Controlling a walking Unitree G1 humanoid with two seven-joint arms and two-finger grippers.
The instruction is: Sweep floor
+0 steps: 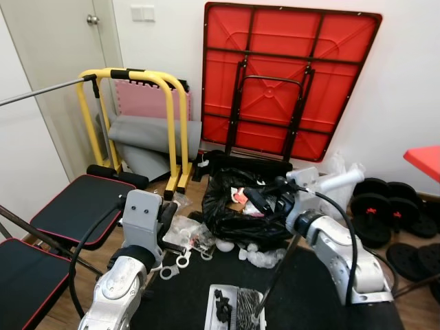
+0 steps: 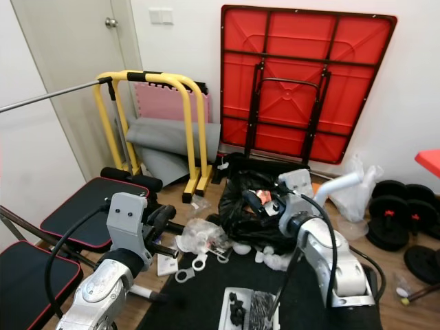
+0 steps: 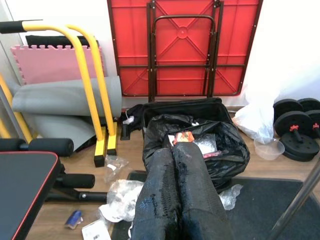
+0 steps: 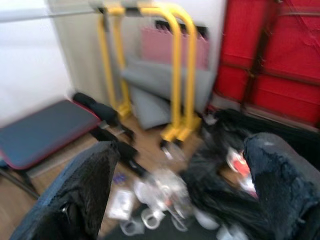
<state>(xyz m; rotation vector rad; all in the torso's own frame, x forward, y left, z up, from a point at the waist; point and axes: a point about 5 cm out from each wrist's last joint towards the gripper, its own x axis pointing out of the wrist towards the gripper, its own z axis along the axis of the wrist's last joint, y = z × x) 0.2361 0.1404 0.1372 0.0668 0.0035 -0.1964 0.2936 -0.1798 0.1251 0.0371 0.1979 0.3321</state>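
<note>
Broom (image 1: pixel 235 306), or what looks like one, lies at the bottom of the left eye view. A pale tray with loose black things in it rests on the dark mat (image 1: pixel 309 289), and a thin handle slants up toward the right forearm. I can't tell what's propping up the top end. Clear plastic wrappers (image 1: pixel 185 230) and tape rings (image 1: pixel 172 268) are scattered just in front of the black rubbish bag (image 1: pixel 240 206).

The right eye view shows the same mess. The left gripper (image 2: pixel 161 218) is low near the wrappers, and the right gripper (image 2: pixel 256 199) is over the bag.

Left wrist view: the two fingers (image 3: pixel 175 200) are pressed flat together with nothing between them, pointing at the bag across the wooden floor (image 3: pixel 135 150).

The right wrist view is blurry, but the right gripper is spread wide and holding nothing.

My guess is the broom is light and stiff with a slick, skinny pole. I'd grab it around mid-handle and squeeze firmly, or it'll twist.
</note>
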